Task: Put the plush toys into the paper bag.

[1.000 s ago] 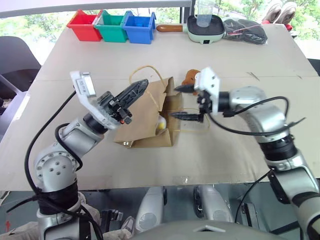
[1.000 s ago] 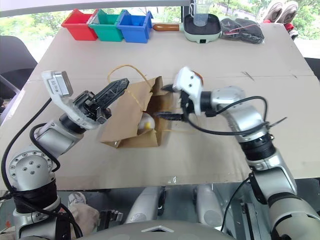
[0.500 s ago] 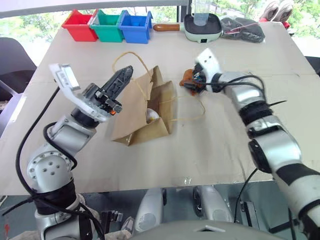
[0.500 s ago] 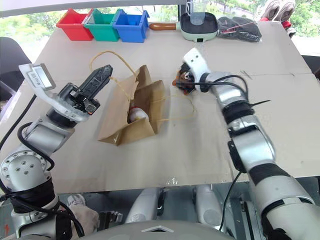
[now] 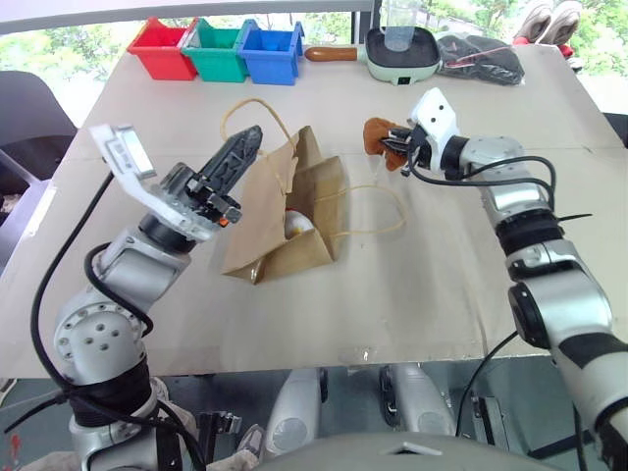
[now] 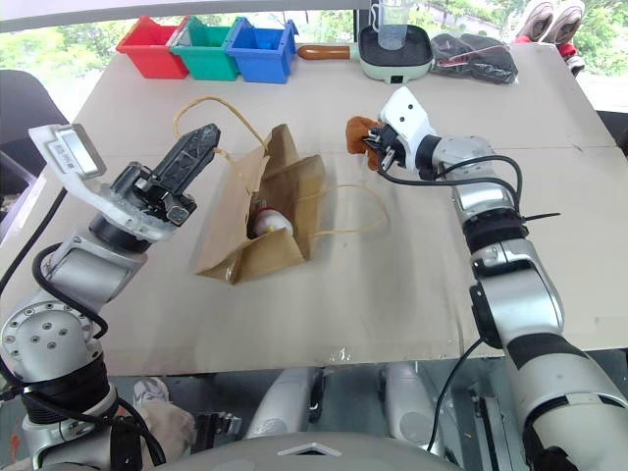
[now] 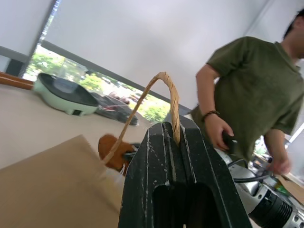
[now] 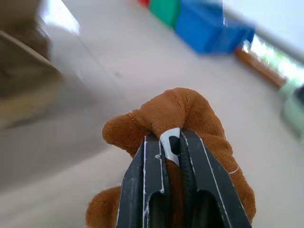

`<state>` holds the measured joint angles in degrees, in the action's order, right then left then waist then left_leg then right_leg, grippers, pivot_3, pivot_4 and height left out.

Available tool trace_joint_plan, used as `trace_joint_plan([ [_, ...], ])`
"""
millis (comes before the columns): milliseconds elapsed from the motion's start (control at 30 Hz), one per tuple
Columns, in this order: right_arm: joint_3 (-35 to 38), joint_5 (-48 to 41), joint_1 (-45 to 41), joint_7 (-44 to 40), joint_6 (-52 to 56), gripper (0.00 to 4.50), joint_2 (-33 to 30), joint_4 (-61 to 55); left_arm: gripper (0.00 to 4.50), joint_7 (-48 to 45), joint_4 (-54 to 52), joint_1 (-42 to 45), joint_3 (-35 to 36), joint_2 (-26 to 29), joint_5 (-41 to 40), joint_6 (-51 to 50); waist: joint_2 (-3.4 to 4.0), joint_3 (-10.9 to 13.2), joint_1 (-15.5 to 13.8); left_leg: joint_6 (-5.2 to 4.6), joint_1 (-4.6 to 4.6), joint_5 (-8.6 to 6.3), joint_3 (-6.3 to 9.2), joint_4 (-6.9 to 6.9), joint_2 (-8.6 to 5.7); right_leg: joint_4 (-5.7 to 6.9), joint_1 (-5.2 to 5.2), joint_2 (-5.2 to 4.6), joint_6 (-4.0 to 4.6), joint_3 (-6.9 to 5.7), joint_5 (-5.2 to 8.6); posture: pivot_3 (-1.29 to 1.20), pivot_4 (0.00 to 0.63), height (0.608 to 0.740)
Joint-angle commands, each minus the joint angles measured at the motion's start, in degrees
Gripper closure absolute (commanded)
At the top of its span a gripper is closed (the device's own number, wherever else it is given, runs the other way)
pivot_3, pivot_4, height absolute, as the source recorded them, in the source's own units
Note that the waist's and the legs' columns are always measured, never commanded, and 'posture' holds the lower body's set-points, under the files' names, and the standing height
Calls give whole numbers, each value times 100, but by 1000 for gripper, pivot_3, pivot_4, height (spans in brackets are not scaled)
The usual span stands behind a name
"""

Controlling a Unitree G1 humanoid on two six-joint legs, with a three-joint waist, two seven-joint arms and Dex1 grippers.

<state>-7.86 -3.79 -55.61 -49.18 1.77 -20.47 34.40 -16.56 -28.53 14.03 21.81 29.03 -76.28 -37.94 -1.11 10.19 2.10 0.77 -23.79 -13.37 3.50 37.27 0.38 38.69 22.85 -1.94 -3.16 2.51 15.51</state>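
Brown plush toy (image 8: 175, 123) sits pinched in the closed right end effector (image 8: 173, 142); left wrist view shows a person (image 7: 247, 85).

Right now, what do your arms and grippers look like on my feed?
Both arms are silver-grey metal with black joint bands and loose black cables. The left gripper and right gripper each have two black tapered fingers, and each wrist carries a white camera block.

The creased brown kraft paper bag (image 5: 285, 218) looks matt and stiff, its tan handle (image 7: 167, 97) a rough twisted cord, and it lies on a matt beige desk (image 5: 442, 285) with a flat, board-like surface. The brown rounded plush toy (image 8: 183, 121) is fuzzy, short-piled cloth, while the black pincer fingers (image 8: 145, 190) on it are scuffed hard plastic. The red, green and blue bins (image 5: 218, 49) are smooth, slightly glossy plastic.
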Motion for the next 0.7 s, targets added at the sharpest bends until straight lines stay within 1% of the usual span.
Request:
trace_joint_plan([
  [33,-19,-544,589,-496,810,4444,-338,-2576,4500,-247,252,385,-94,18,-152,16,0,0,5,-1,-2,0,5,-1,1,6,2,1,0,-6,0,0,150,740],
  [67,-91,-638,726,-582,1064,4444,-386,-3038,4500,-283,364,493,-134,9,-168,-13,3,2,4,-1,2,-1,7,-1,4,8,2,3,0,-8,1,0,150,740],
  [133,-266,-666,887,-627,1391,4444,-394,-3541,4500,-374,519,655,-217,2,-176,-67,3,2,15,-1,2,-1,9,-1,3,11,3,3,0,-7,1,0,150,740],
  [233,-694,-455,1045,-634,1488,4444,-290,-3814,4500,-580,743,941,-389,-14,-165,-173,1,1,15,-2,7,-1,7,3,1,12,1,3,0,0,1,0,150,740],
  [367,-1084,-298,929,-590,1329,4444,81,-3543,4500,-804,944,1197,-546,-38,-63,-252,1,1,12,-1,6,0,2,7,-1,12,0,4,0,-3,1,0,150,740],
  [500,-1528,112,457,-587,565,4444,625,-2482,4500,-1043,837,1267,-785,-52,80,-329,1,1,25,4,4,3,3,6,-1,10,1,3,0,-2,1,0,150,740],
  [700,-1629,247,131,-763,-47,4444,1049,-1543,4500,-1028,596,1127,-762,-13,56,-349,1,1,2,16,3,9,9,4,0,8,2,1,0,-6,1,0,150,740],
])
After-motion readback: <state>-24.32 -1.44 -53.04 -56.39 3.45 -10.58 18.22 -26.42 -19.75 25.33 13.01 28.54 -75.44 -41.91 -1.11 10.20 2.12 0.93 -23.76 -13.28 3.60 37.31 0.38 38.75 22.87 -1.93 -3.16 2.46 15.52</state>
